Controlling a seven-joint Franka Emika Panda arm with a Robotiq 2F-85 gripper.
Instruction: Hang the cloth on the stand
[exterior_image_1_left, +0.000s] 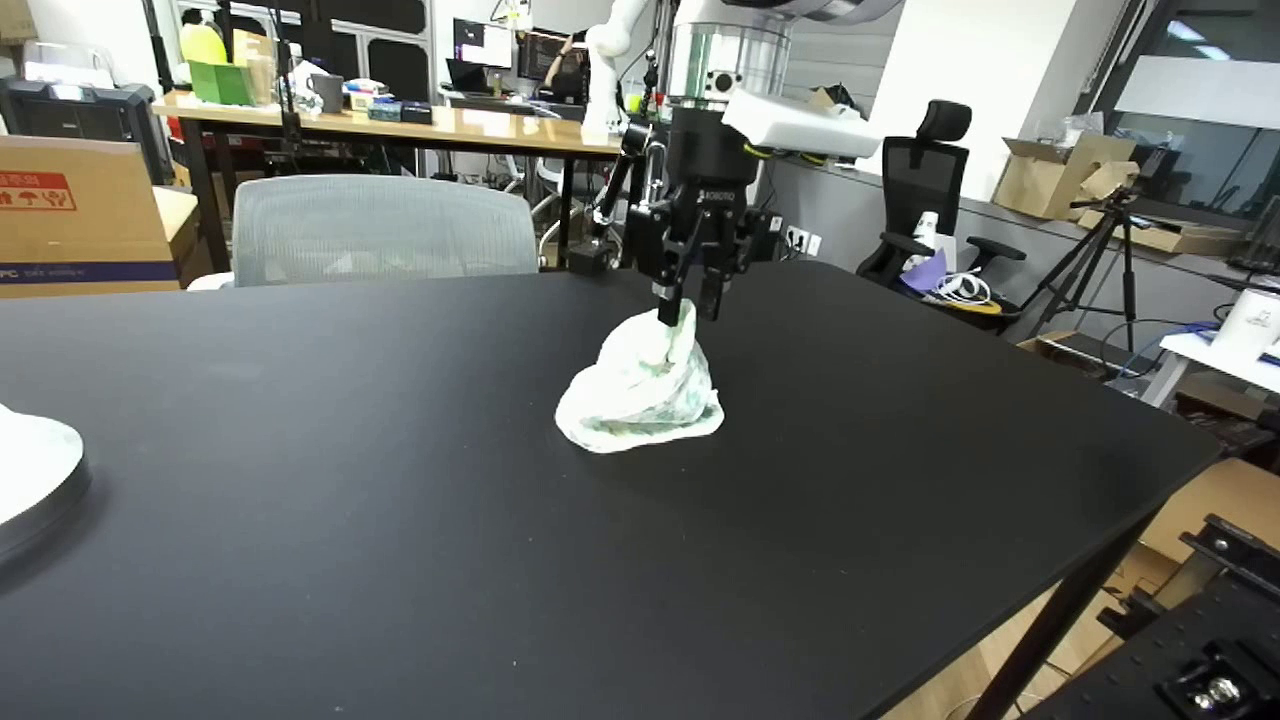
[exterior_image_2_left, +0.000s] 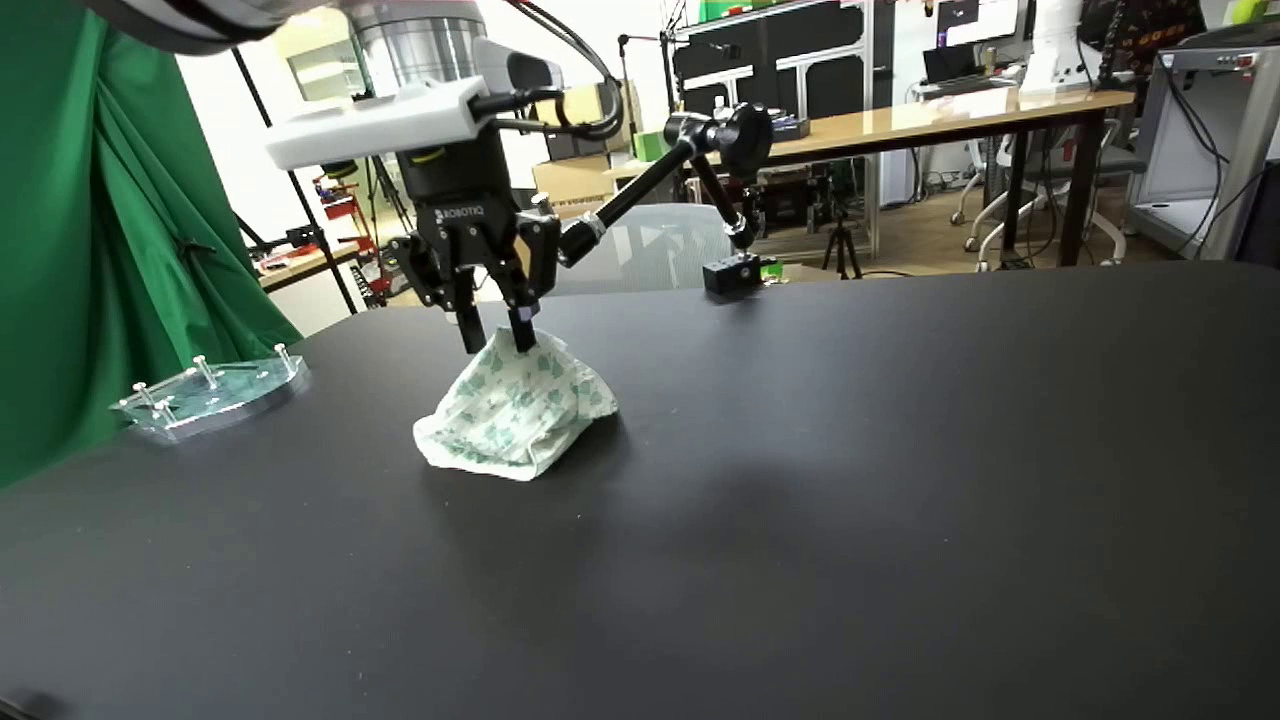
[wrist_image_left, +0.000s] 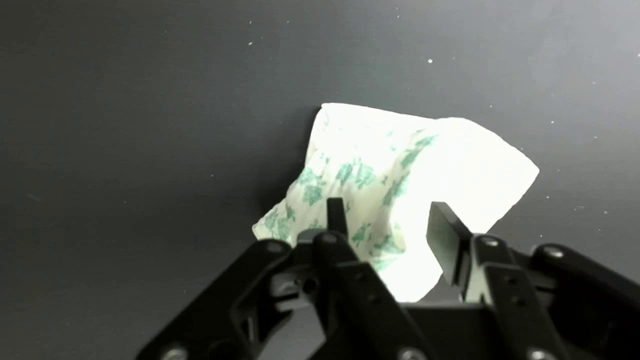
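A white cloth with green leaf prints stands bunched up in a peak on the black table in both exterior views. It also shows in the wrist view, partly overexposed. My gripper points down over the cloth's peak in both exterior views. In the wrist view its two fingers are apart, with cloth showing in the gap between them. A white round disc is cut off by the frame edge in an exterior view; I cannot tell whether it belongs to the stand. No other stand shows.
The black table carries a clear plate with upright screws beside a green curtain. A jointed black camera arm is by the gripper. A grey mesh chair stands behind the table edge.
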